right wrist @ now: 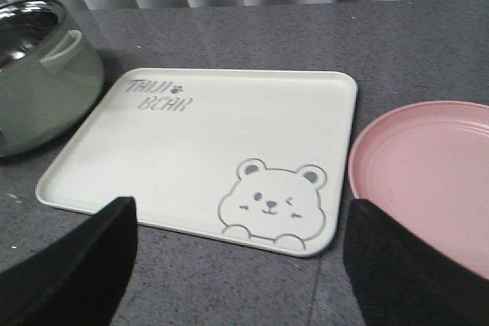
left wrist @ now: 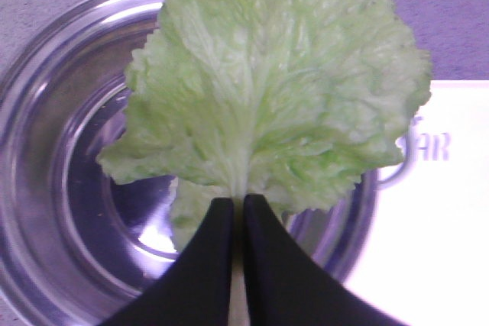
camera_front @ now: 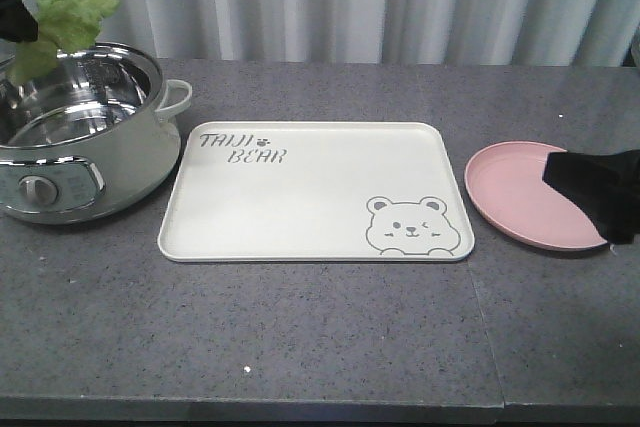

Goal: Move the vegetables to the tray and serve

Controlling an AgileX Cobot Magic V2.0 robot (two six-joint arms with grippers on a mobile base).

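Observation:
My left gripper (left wrist: pixel 238 202) is shut on the stem of a crinkled green lettuce leaf (left wrist: pixel 267 82) and holds it in the air above the steel pot. In the front view the leaf (camera_front: pixel 68 15) hangs over the pot's far left rim. The cream tray (camera_front: pixel 315 192) with "TAIJI BEAR" lettering lies flat in the middle of the table, to the right of the pot; it also shows in the right wrist view (right wrist: pixel 206 150). My right gripper (right wrist: pixel 241 211) is open and empty, high above the table by the pink plate.
A steel electric pot (camera_front: pixel 75 142) with a pale green body stands at the left; its bowl (left wrist: pixel 69 188) shows under the leaf. A round pink plate (camera_front: pixel 520 192) lies right of the tray, under my right arm (camera_front: pixel 600 192). Grey curtains hang behind the table.

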